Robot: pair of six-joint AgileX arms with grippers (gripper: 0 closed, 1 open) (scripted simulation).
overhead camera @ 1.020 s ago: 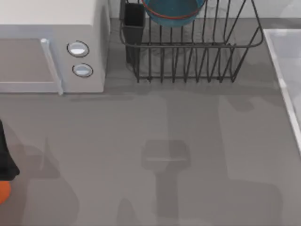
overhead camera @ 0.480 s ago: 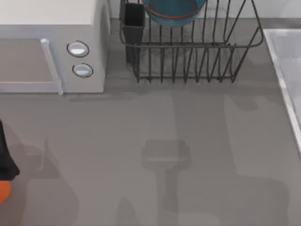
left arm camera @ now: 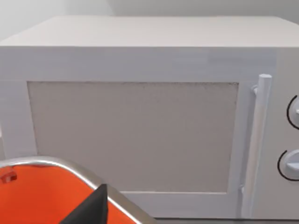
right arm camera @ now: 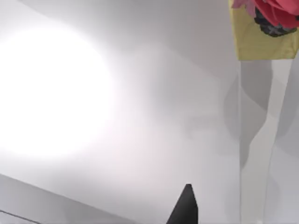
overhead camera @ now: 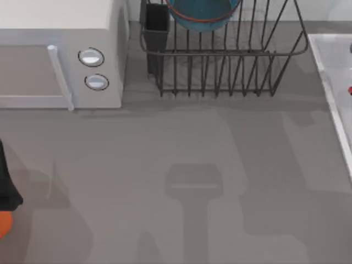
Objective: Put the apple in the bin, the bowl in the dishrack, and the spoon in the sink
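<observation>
At the left edge of the table, part of the left arm (overhead camera: 6,187) shows as a dark shape above an orange bin (overhead camera: 3,224). In the left wrist view the bin's metal rim (left arm camera: 70,167) sits in front of the white microwave (left arm camera: 140,116), and one dark fingertip (left arm camera: 96,207) pokes in; I cannot tell how the left jaws stand. A small red patch lies inside the bin, but I cannot say it is the apple.

Further right, the bowl (overhead camera: 202,12) already rests in the dishrack (overhead camera: 220,60), beside the utensil cup (overhead camera: 157,25).

At the right edge is the sink (overhead camera: 330,60), with a small red spot at its far side. The right wrist view looks at a pale surface, probably the basin, with one dark fingertip (right arm camera: 184,207) and a yellow and red object (right arm camera: 264,28). Whether the right jaws are open or holding anything, I cannot tell.

I cannot find the spoon. The risk, I think, is a release made too early or near the rim, so the spoon could land outside.
</observation>
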